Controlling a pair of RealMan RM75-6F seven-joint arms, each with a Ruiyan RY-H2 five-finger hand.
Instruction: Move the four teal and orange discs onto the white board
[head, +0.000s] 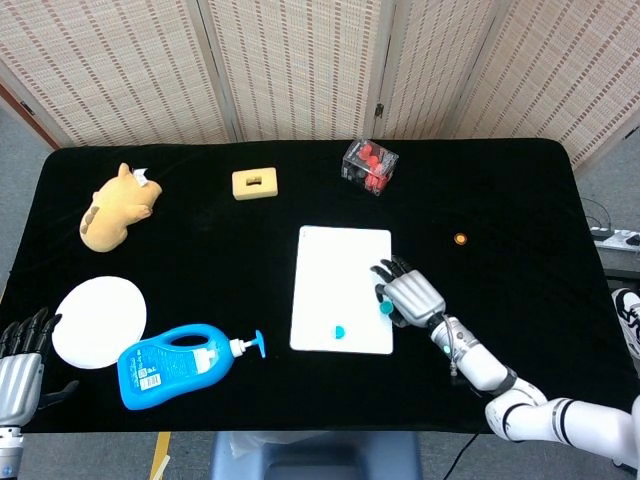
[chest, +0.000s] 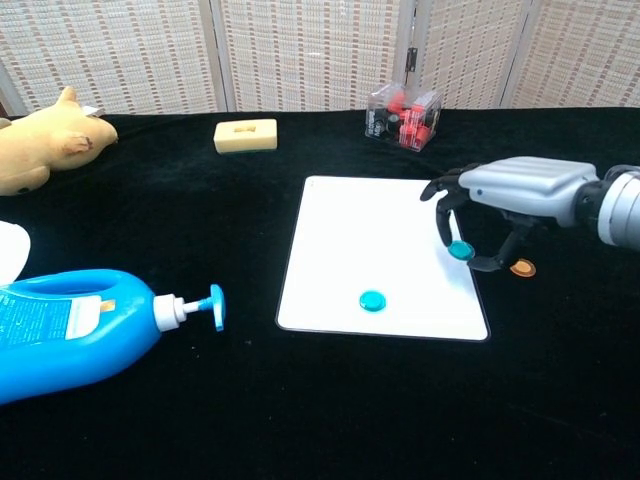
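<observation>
The white board (head: 342, 270) (chest: 370, 230) lies mid-table with one teal disc (head: 339, 331) (chest: 372, 300) on its near part. My right hand (head: 408, 295) (chest: 515, 190) hovers over the board's right edge and pinches a second teal disc (head: 386, 308) (chest: 460, 250) between thumb and fingers. In the chest view one orange disc (chest: 521, 268) lies on the black cloth just right of the board, beside the hand. Another orange disc (head: 460, 239) lies farther back on the right. My left hand (head: 20, 365) hovers at the near left corner, fingers apart, holding nothing.
A blue pump bottle (head: 180, 362) (chest: 70, 325) lies at the front left beside a white plate (head: 98, 320). A yellow plush toy (head: 115, 208), a yellow block (head: 255, 184) and a clear box of red pieces (head: 370, 165) (chest: 403, 115) stand along the back.
</observation>
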